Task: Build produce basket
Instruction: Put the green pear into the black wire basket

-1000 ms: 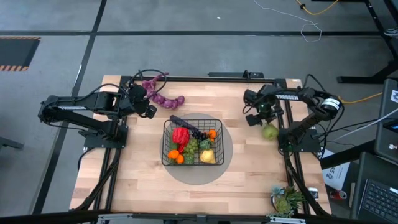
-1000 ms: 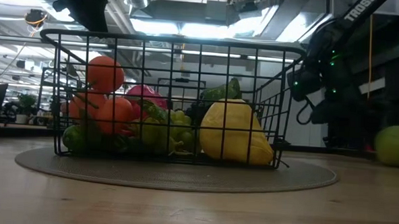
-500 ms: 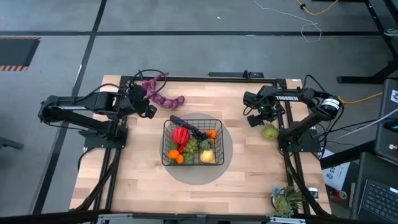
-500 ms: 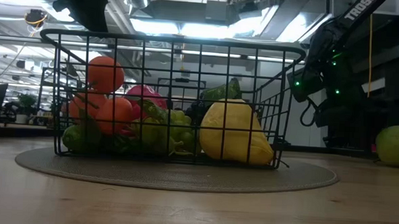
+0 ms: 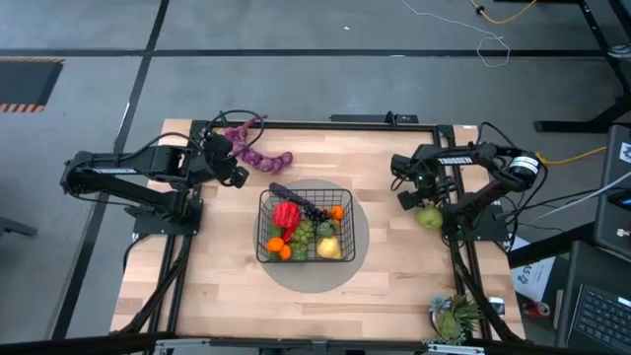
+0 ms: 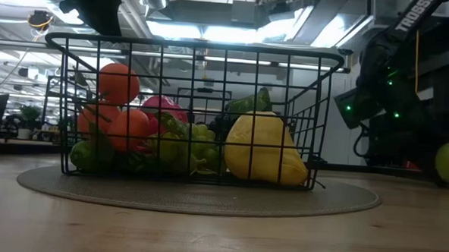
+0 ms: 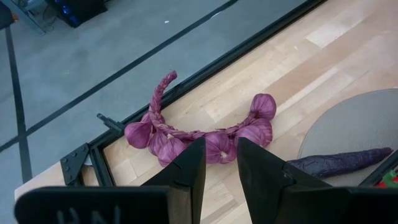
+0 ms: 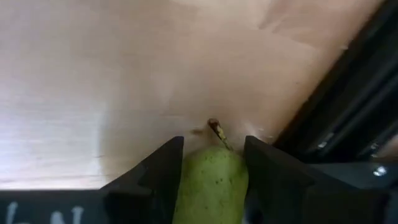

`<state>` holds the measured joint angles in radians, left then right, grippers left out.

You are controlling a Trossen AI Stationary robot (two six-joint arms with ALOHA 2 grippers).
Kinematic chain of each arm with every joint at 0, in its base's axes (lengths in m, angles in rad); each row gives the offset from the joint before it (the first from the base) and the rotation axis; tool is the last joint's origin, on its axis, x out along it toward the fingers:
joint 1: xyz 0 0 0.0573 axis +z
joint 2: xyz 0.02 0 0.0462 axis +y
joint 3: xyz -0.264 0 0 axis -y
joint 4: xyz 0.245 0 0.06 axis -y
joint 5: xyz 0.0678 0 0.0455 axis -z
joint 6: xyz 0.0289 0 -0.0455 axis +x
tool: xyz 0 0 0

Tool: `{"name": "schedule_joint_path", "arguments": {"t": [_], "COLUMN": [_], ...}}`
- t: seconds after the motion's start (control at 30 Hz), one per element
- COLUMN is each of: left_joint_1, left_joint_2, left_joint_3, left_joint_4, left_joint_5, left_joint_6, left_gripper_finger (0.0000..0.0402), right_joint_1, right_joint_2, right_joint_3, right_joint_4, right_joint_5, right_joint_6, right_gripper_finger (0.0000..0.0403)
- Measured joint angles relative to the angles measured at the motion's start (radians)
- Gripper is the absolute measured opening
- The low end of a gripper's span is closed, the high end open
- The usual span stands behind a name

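The black wire basket stands on a round grey mat, holding a red pepper, oranges, a lemon and green pieces. A green pear lies on the wood near the table's right edge. My right gripper points steeply down over it, open, one finger on each side of the pear. A purple braided string lies at the far left. My left gripper hangs above it, its fingers a narrow gap apart and holding nothing. My right gripper comes at the pear from above, its fingers flanking the pear's upper part just below the stem. The pear rests on the table. I cannot tell whether the fingers touch it.
A dark purple long piece lies at the basket's far rim. A spiky green potted plant stands at the near right corner. The black frame rail runs close beside the pear. Bare wood lies at the table's near left.
My right gripper has gone down and a little toward the near right, coming over the pear, with its finger gap unchanged.
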<state>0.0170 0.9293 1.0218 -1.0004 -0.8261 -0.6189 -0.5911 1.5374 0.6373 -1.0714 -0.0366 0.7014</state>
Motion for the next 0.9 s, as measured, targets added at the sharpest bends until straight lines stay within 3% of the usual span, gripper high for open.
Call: {"name": "schedule_joint_path", "arguments": {"t": [0.23, 0.47, 0.67, 0.9], "left_joint_1": [0.000, 0.000, 0.000, 0.000], "left_joint_2": [0.000, 0.000, 0.000, 0.000], "left_joint_3": [0.000, 0.000, 0.000, 0.000], "left_joint_4": [0.000, 0.000, 0.000, 0.000], "left_joint_5": [0.000, 0.000, 0.000, 0.000], "left_joint_6": [0.000, 0.000, 0.001, 0.000], "left_gripper_finger": [0.0085, 0.0085, 0.0085, 0.0085], "right_joint_1": [0.062, 0.148, 0.204, 0.217], "right_joint_2": [0.000, 0.001, 0.001, 0.001], "right_joint_3": [0.015, 0.036, 0.036, 0.036], "right_joint_4": [0.042, 0.172, 0.173, 0.137], "right_joint_5": [-0.073, -0.248, -0.249, -0.249], "right_joint_6": [-0.045, -0.059, -0.059, -0.184], "right_gripper_finger": [0.0179, 0.0179, 0.0179, 0.0179]}}
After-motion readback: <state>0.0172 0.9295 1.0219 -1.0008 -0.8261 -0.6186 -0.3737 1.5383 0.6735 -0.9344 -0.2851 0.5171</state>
